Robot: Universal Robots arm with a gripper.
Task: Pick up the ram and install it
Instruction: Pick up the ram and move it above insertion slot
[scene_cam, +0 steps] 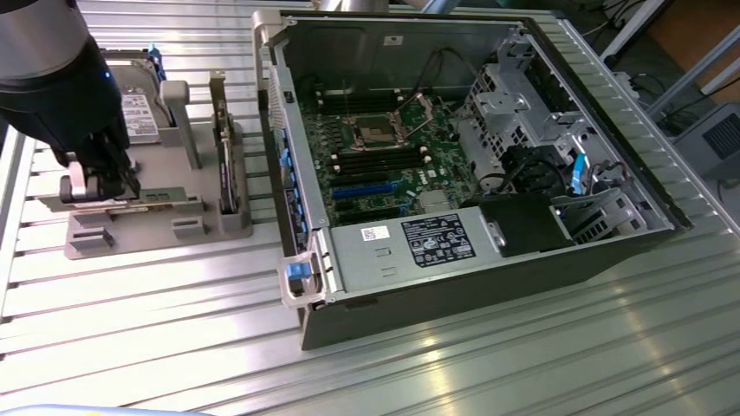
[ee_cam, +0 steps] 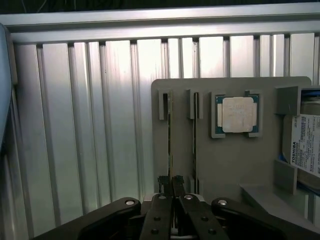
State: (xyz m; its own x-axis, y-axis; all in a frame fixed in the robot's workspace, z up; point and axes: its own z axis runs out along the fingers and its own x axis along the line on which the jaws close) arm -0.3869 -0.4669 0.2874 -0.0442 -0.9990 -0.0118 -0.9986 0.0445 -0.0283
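Note:
One of two thin green ram sticks stands on edge in a slot of a grey holder (ee_cam: 225, 160). My gripper (ee_cam: 171, 181) is down at the holder, its fingers closed around the middle of one ram (ee_cam: 170, 142), which is lifted out of its slot. The second ram (ee_cam: 194, 130) stands parallel beside it, untouched. In the exterior view my gripper (scene_cam: 102, 195) is low over the holder (scene_cam: 151, 230) on the exterior view's left, with a green strip of ram (scene_cam: 162, 197) showing just beside it. The open computer case (scene_cam: 463, 147) lies to the exterior view's right.
On the holder sit a square silver processor (ee_cam: 237, 114) and a hard drive with a white label (ee_cam: 306, 147). A card (scene_cam: 225, 169) stands upright on the holder near the case. Inside the case are the motherboard (scene_cam: 387, 152) and power supply (scene_cam: 405, 243). A ribbed metal table (scene_cam: 173, 329) lies underneath.

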